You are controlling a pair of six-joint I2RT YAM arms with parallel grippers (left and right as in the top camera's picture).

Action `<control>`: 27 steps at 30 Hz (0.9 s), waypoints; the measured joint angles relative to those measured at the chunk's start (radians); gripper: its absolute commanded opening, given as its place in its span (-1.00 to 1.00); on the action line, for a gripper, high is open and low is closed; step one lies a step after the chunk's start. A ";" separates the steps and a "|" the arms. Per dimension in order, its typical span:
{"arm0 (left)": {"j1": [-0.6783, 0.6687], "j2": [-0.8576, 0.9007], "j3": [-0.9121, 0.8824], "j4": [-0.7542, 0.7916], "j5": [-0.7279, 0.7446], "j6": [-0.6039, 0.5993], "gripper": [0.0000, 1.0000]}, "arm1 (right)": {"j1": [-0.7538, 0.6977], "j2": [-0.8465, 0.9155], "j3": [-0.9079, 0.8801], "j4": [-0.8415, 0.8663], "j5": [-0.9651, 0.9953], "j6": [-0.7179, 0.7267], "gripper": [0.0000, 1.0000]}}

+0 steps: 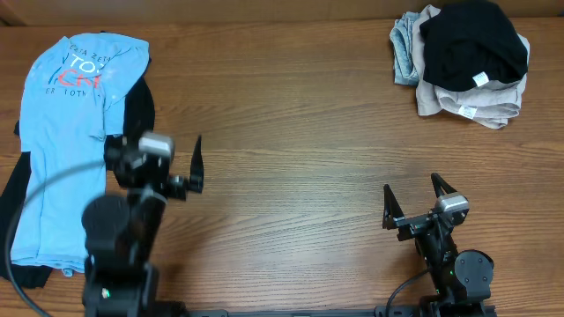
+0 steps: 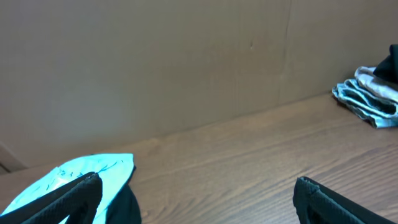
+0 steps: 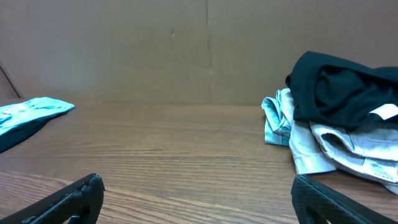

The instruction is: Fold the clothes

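A light blue lettered T-shirt [image 1: 66, 132] lies spread at the table's left, over a black garment [image 1: 141, 106] that shows along its right edge. It also shows in the left wrist view [image 2: 93, 171] and the right wrist view [image 3: 34, 109]. A crumpled black T-shirt with a small white label [image 1: 471, 44] tops a pile at the far right and shows in the right wrist view [image 3: 342, 87]. My left gripper [image 1: 167, 163] [image 2: 198, 186] is open and empty, just right of the blue shirt. My right gripper [image 1: 411, 185] [image 3: 198, 183] is open and empty over bare wood, near the front right.
Under the black T-shirt lie beige garments [image 1: 467, 101] and a pale blue-grey one [image 1: 405, 48]. The pile's edge shows in the left wrist view [image 2: 370, 99]. The wooden table [image 1: 291, 114] ends at a brown wall [image 3: 186, 50] at the back.
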 measured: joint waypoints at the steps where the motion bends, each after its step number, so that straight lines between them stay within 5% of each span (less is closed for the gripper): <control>1: 0.006 -0.032 -0.036 0.008 0.003 0.000 1.00 | 0.000 0.000 0.000 0.000 0.000 0.000 1.00; 16: 0.074 -0.466 -0.435 0.051 0.014 0.000 0.99 | 0.000 0.000 0.000 0.000 0.000 0.000 1.00; 27: 0.074 -0.576 -0.549 0.009 0.013 -0.005 1.00 | 0.000 0.000 0.000 0.000 0.000 0.000 1.00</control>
